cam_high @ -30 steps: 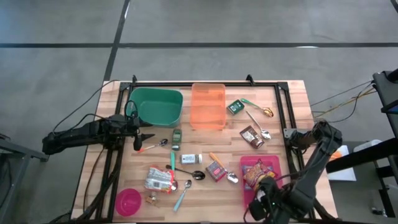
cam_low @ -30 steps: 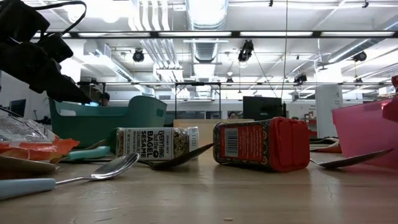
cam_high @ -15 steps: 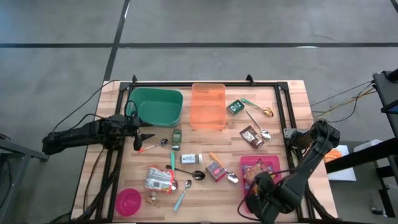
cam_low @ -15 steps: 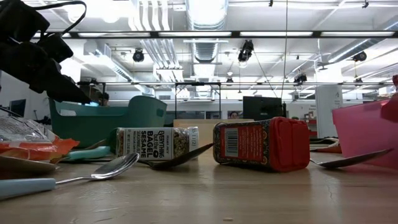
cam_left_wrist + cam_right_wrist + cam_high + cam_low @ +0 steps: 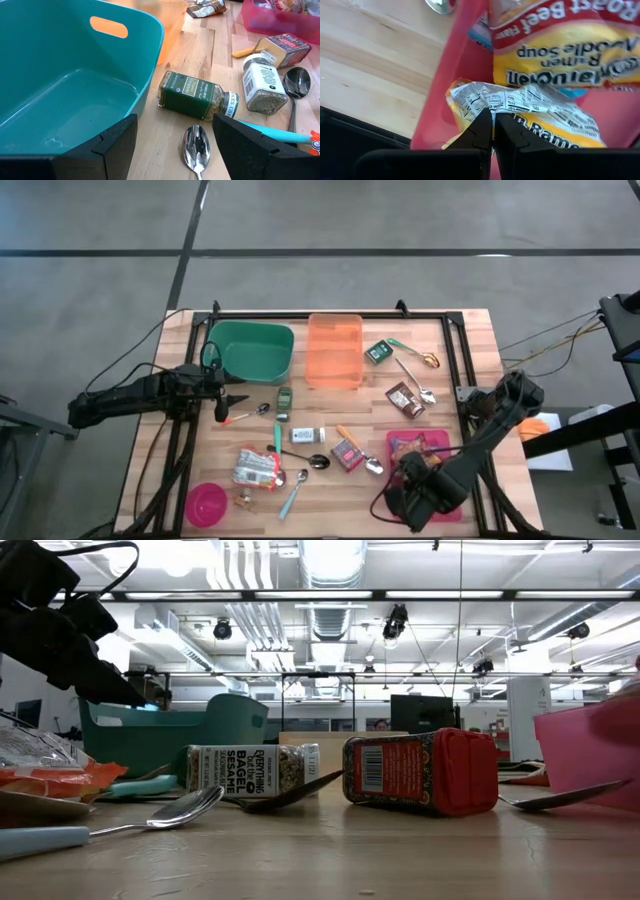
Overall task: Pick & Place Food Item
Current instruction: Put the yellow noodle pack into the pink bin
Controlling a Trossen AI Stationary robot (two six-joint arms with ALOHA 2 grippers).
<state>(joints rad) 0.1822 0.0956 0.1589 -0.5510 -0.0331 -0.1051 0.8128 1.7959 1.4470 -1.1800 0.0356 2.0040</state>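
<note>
A pink bin [image 5: 440, 442] stands at the table's near right and holds ramen packets. My right gripper [image 5: 493, 120] points down into it, shut on the crumpled end of a yellow ramen packet [image 5: 520, 107]. That packet lies over a second one marked roast beef noodle soup [image 5: 560, 50]. In the high view the right arm [image 5: 415, 475] covers the bin's near part. My left gripper [image 5: 185, 145] waits open at the table's left, beside the green bin [image 5: 65, 75], with nothing between its fingers. My right gripper pinches the ramen packet's crumpled white end [image 5: 507, 102] between its two fingers, coming from above and pointing down. The wrinkles fan out from the fingertips. The packet spreads out below the fingers inside the pink bin, over the other packet; whether it rests there I cannot tell.
A green bin [image 5: 252, 350] and an orange bin [image 5: 335, 350] stand at the back. Spice jars [image 5: 197, 95], spoons [image 5: 196, 145], a red tin [image 5: 420, 772], a snack bag [image 5: 255, 468] and a pink bowl [image 5: 206, 502] lie scattered over the middle and near left.
My right gripper has come down into the pink bin and drifted a little toward the table's left edge, staying shut. The left arm has kept still.
</note>
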